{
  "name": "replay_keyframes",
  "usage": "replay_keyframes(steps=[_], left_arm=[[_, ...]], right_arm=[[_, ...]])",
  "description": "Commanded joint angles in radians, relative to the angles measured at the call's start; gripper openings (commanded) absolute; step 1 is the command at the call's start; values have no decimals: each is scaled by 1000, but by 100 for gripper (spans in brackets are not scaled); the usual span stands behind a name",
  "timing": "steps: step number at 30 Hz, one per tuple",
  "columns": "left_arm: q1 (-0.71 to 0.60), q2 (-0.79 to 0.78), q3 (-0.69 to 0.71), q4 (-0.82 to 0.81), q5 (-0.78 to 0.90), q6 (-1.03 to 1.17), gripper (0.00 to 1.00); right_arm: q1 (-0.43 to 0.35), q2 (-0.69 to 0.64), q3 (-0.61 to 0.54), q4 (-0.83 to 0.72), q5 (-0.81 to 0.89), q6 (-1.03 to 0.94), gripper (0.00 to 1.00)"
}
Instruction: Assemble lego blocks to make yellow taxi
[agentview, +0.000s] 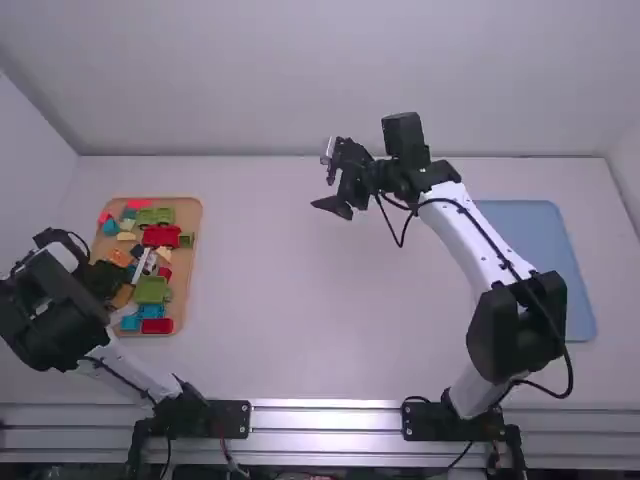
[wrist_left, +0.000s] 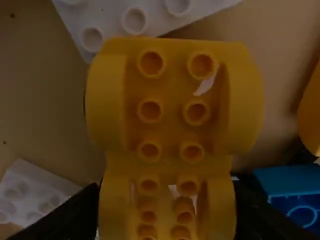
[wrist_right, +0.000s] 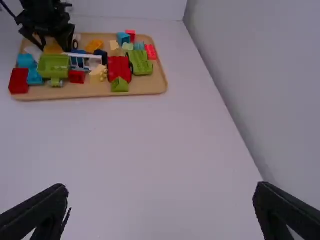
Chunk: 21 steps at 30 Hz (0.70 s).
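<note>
Over the left part of the wooden tray, my left gripper is down among the blocks. In the left wrist view a yellow car base with rounded sides and hollow studs lies between the fingers of my left gripper, which are closing but do not yet grip it. The right wrist view shows the yellow base low under the left gripper. Far from the tray, at the back middle of the table, my right gripper is open and holds nothing; its own view has the gripper with fingers wide apart.
The tray holds several red, green, blue, white and orange pieces close together. White bricks and a blue brick lie around the yellow base. A blue mat lies at the right, partly behind the right arm.
</note>
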Motion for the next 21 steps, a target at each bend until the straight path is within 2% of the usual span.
replay_keyframes(steps=[1, 8, 9, 12, 15, 18, 21], left_arm=[[-3, 13, 0, 3, -3, 7, 63], [-3, 9, 9, 4, 3, 22, 47], [-3, 5, 18, -4, 21, 39, 42], [2, -43, 80, -98, 56, 56, 28], [-14, -129, 120, -177, 50, 53, 22], [-47, -224, 120, -210, 52, 78, 22], [-110, -341, 95, -216, 116, 201, 26]], right_arm=[[5, 10, 32, -3, -9, 3, 99], [5, 10, 32, -14, -10, 3, 99], [5, 10, 32, -14, -9, 3, 99], [5, 10, 32, -15, -9, 3, 99], [5, 10, 32, -22, -9, 3, 99], [5, 10, 32, -26, -9, 3, 99], [4, 10, 32, -29, -10, 3, 99]])
